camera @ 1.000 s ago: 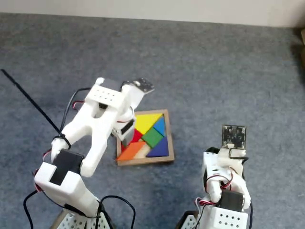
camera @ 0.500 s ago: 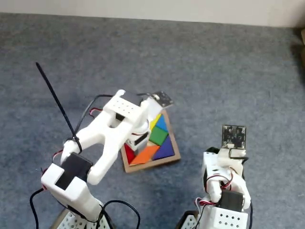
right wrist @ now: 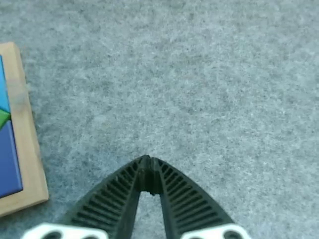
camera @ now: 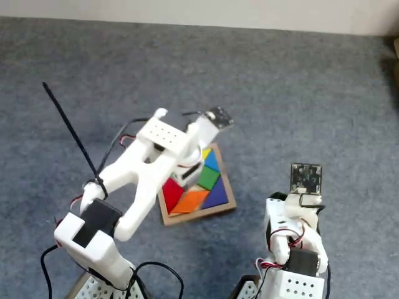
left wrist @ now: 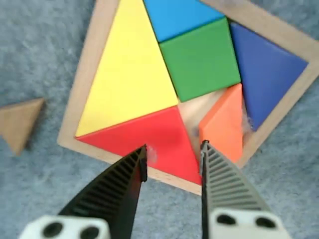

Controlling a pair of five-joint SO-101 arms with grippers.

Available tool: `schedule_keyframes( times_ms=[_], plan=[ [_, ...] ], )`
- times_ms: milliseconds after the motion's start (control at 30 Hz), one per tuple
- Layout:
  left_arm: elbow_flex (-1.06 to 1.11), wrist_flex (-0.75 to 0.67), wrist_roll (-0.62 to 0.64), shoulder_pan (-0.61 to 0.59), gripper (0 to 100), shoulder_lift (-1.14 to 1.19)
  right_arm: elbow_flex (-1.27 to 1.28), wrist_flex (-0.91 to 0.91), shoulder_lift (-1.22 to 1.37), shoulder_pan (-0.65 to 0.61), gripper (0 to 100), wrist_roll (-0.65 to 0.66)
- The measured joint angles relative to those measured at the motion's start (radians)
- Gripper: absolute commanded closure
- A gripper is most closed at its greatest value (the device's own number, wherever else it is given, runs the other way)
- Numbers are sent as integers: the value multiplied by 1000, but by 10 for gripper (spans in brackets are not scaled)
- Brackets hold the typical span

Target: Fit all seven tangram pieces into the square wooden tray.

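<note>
Found the square wooden tray (camera: 212,209) mid-frame in the high view, on grey carpet (camera: 299,93), half under the left arm (camera: 134,180). Counted six pieces seated, per the left wrist view: yellow triangle (left wrist: 129,74), red triangle (left wrist: 164,134), light blue piece (left wrist: 179,15), green square (left wrist: 199,57), dark blue triangle (left wrist: 266,74), orange piece (left wrist: 224,124). Noted a bare triangular gap (left wrist: 197,107) between red, green and orange. Spotted the seventh, a plain wooden triangle (left wrist: 20,122), loose on the carpet at that frame's left edge, near the tray, not touching. Saw the left gripper (left wrist: 173,148) part open, holding nothing, tips over the red triangle by the tray's lower rim. Saw the right gripper (right wrist: 148,162) pinched closed on nothing, low centre of its frame, over carpet.

Judged step: last piece pending. Next move probably needs travel to the wooden triangle, a grip across its edges, then rotation to match the gap.

Versus a second ago: logged the tray turned slightly and shoved rightward, left arm swung right over it, right arm (camera: 293,243) parked as before.
</note>
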Motion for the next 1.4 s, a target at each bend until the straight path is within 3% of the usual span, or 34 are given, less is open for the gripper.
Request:
schedule_keyframes(
  times_ms=[300,767,1200,1400],
  plan=[
    [-9,6,2,-12,815,0,0,0,0,0,993,0],
    [161,9,2,-17,815,0,0,0,0,0,993,0],
    [17,71,51,-15,812,0,0,0,0,0,993,0],
    [-51,110,114,107,811,0,0,0,0,0,993,0]
  ],
)
